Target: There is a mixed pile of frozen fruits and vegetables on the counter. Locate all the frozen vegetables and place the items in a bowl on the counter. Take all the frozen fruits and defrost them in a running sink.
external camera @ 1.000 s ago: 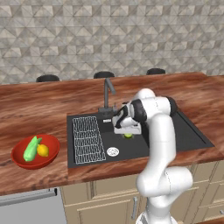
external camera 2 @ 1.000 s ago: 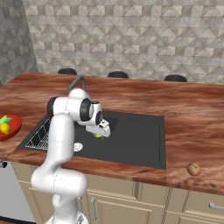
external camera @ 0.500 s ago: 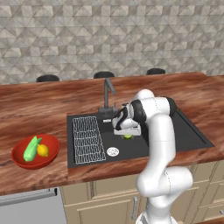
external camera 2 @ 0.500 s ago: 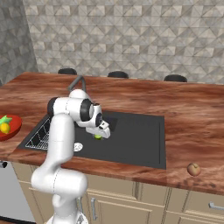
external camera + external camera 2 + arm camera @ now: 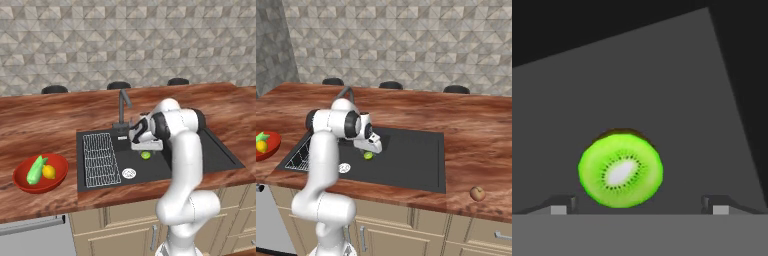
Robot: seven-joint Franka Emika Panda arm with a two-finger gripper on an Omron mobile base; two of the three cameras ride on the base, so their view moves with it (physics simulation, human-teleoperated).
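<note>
My gripper [image 5: 146, 147] [image 5: 372, 148] [image 5: 639, 207] hangs low inside the black sink [image 5: 215, 155] [image 5: 411, 162], open, its fingertips [image 5: 559, 207] wide apart. A small bright green fruit [image 5: 145, 155] [image 5: 368, 155] [image 5: 621, 172] lies free on the sink floor just under and between them, its cut face showing. A reddish-brown round fruit [image 5: 477, 193] rests on the counter [image 5: 50, 120] [image 5: 481, 130] near its front edge, right of the sink. The red bowl [image 5: 20, 181] [image 5: 271, 146] stands left of the sink and holds the light green elongated vegetable [image 5: 35, 170] and the yellow one [image 5: 49, 171] [image 5: 261, 146].
A dark slim faucet [image 5: 122, 106] [image 5: 346, 93] rises at the sink's back edge, close behind my hand. The wire rack [image 5: 100, 160] and the silver drain [image 5: 129, 173] [image 5: 344, 168] occupy the sink's left part. A tiled wall runs behind the counter.
The green fruit still lies in the same spot on the sink floor. The arm has barely moved.
</note>
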